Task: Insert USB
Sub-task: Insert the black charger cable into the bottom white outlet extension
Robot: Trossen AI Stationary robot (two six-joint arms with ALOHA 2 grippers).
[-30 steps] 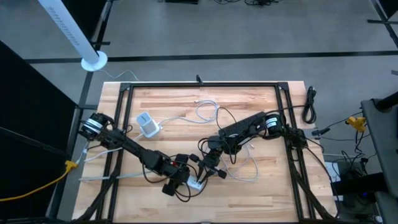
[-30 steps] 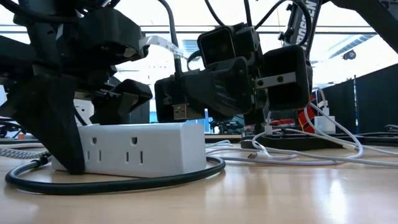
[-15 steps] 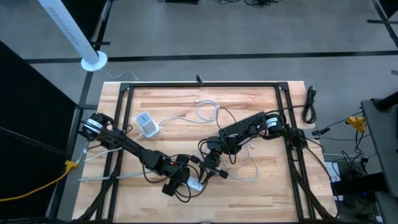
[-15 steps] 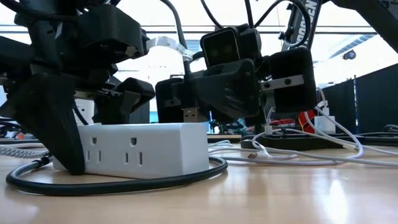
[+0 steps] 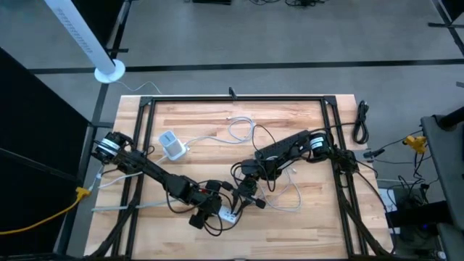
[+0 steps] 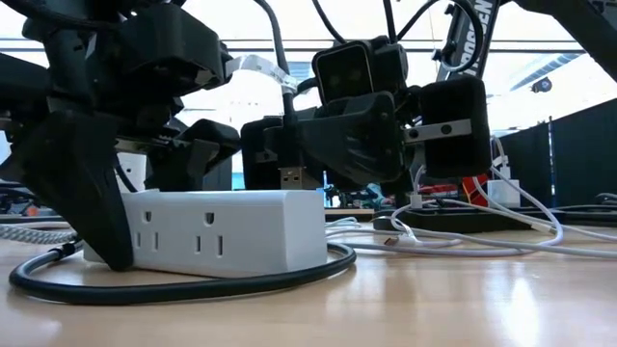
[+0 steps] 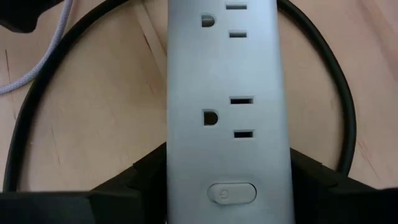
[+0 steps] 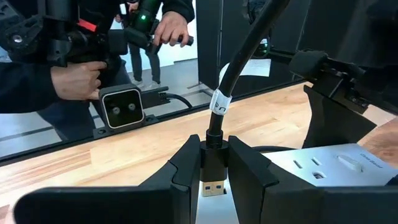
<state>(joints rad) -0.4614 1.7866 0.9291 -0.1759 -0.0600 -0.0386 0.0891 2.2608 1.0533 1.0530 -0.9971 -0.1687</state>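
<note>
A white power strip [image 6: 207, 231] lies flat on the wooden table near its near edge, also seen in the high view [image 5: 228, 214]; its black cord [image 6: 193, 286] loops around it. My left gripper [image 7: 227, 186] is shut across the strip at its switch end. My right gripper [image 8: 213, 177] is shut on a black USB plug [image 6: 292, 176] and hovers just above the strip's top at its free end. The plug's metal tip [image 8: 213, 187] points down, and its black cable with a white tag [image 8: 219, 102] rises away from it. My left gripper clamps the power strip by its two long sides near the switch [image 7: 231, 193], one finger [image 7: 134, 180] on each side, lying across it and coming from above. The strip rests flat on the table. My right gripper pinches the USB plug's black housing [image 8: 213, 163] between its two fingers [image 8: 185, 168]. The plug is lifted clear, and its metal tip sticks out beyond the fingers toward the strip.
A white charger [image 5: 172, 145] with white cables [image 5: 243, 130] lies toward the far left of the table. Loose white cables [image 6: 463, 236] and a black bar [image 5: 283, 146] lie to the right. A person [image 8: 74, 68] holding controllers stands beyond the table.
My right gripper has carried the USB plug a little sideways along the strip toward its free end and slightly down, so that the metal tip now hangs closer to the strip's top. The left gripper has kept its hold.
</note>
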